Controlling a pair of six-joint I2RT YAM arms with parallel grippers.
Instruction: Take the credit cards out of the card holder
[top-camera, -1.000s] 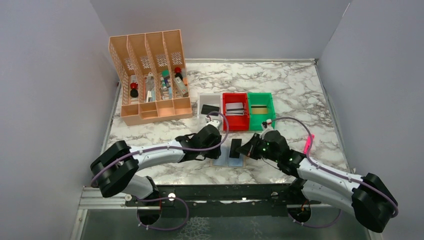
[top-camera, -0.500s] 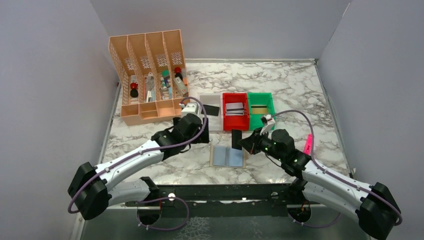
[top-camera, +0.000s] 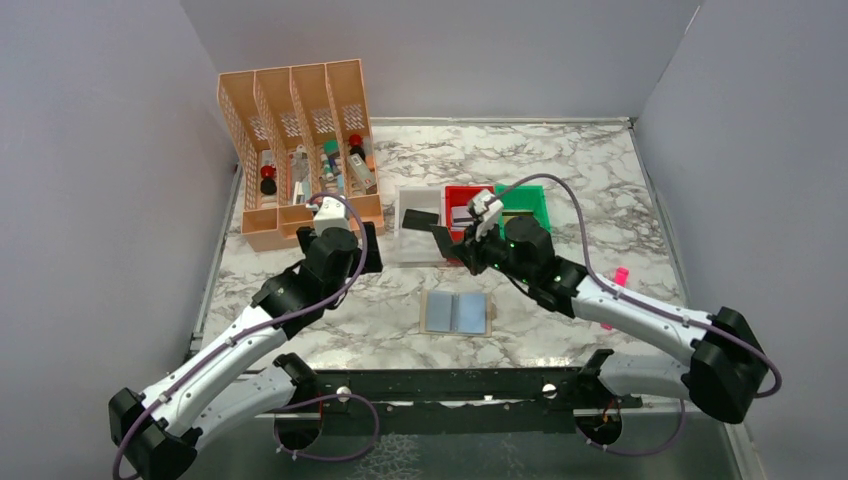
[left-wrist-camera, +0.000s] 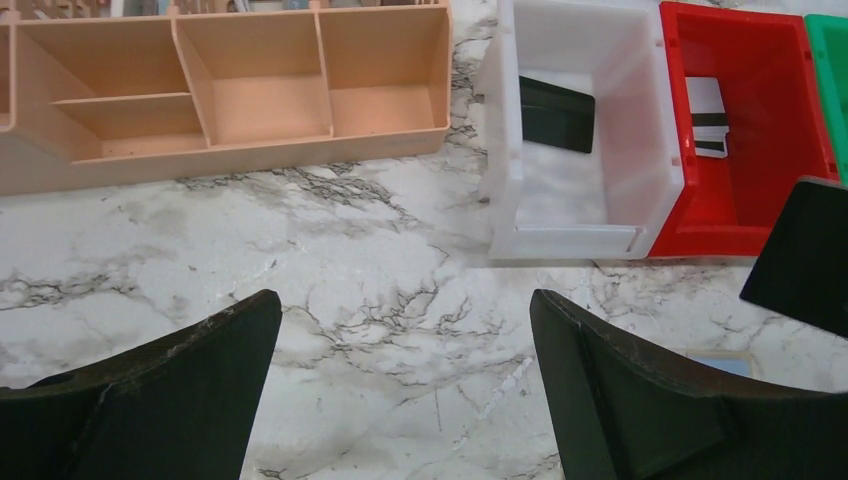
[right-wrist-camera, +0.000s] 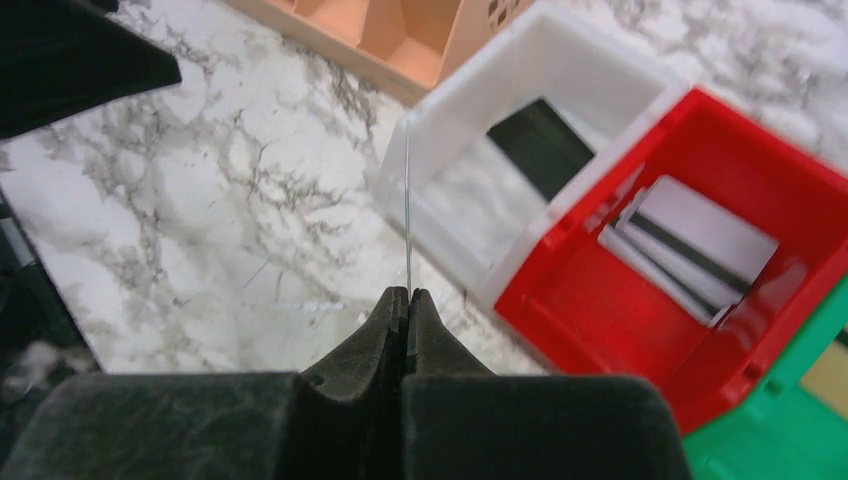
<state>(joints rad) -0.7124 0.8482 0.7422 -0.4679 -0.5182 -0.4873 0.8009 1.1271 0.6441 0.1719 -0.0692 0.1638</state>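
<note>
The card holder (top-camera: 457, 312) lies open and flat on the marble, blue-grey panels up; its corner (left-wrist-camera: 727, 362) shows in the left wrist view. My right gripper (top-camera: 455, 247) (right-wrist-camera: 408, 293) is shut on a black credit card (top-camera: 440, 240) (left-wrist-camera: 805, 258), seen edge-on (right-wrist-camera: 408, 200), held over the front wall of the white bin (right-wrist-camera: 440, 150). Another black card (top-camera: 420, 218) (left-wrist-camera: 555, 113) (right-wrist-camera: 545, 145) lies in that bin. Silver-grey cards (right-wrist-camera: 700, 250) (left-wrist-camera: 708, 115) lie in the red bin (top-camera: 462, 250). My left gripper (top-camera: 368, 250) (left-wrist-camera: 405, 335) stands open over bare marble, left of the bins.
The orange slotted organizer (top-camera: 300, 150) (left-wrist-camera: 230, 100) stands at the back left, close behind the left gripper. A green bin (top-camera: 525, 205) (right-wrist-camera: 770, 440) sits right of the red one. A pink marker (top-camera: 619, 273) lies beyond the right forearm.
The left gripper opened and drew back left, away from the card holder. The right gripper carried the black card from over the holder up to the white bin.
</note>
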